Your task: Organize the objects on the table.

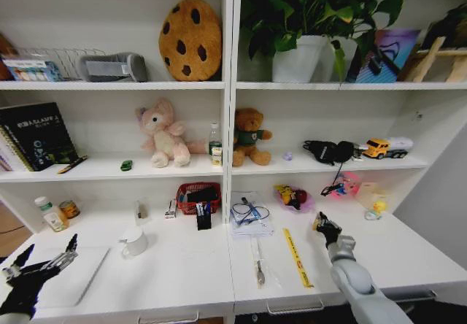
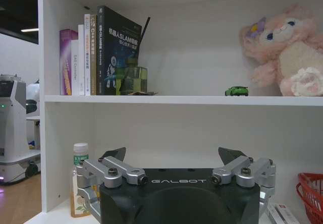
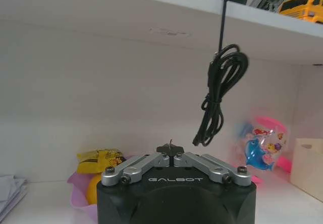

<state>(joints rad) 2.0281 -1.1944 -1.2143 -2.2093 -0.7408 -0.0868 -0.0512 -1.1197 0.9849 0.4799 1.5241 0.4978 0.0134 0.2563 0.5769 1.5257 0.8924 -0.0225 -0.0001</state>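
The long white desk (image 1: 182, 273) runs under white shelving, and the small clutter is spread across its top. A silver laptop (image 1: 69, 276) lies closed at the desk's left end, with a white mug (image 1: 135, 242) just to its right. Against the back wall on the left stand 2 small bottles (image 1: 52, 214), one with a white cap, also seen in the left wrist view (image 2: 79, 181). Near the middle, a black pen cup (image 1: 203, 216) stands in front of a red mesh basket (image 1: 198, 195). To the right of centre a yellow ruler (image 1: 297, 257) lies lengthwise toward the front edge, with a spoon in clear wrapping (image 1: 259, 264) just to its left. A tiny green toy car (image 1: 126, 166) sits on the shelf above, left of a pink plush toy (image 1: 164, 134).

The left gripper (image 1: 45, 260) hovers over the laptop's near corner, its jaws spread wide and empty. The right gripper (image 1: 326, 225) hangs above the desk right of the ruler, its jaws pressed together, holding nothing.
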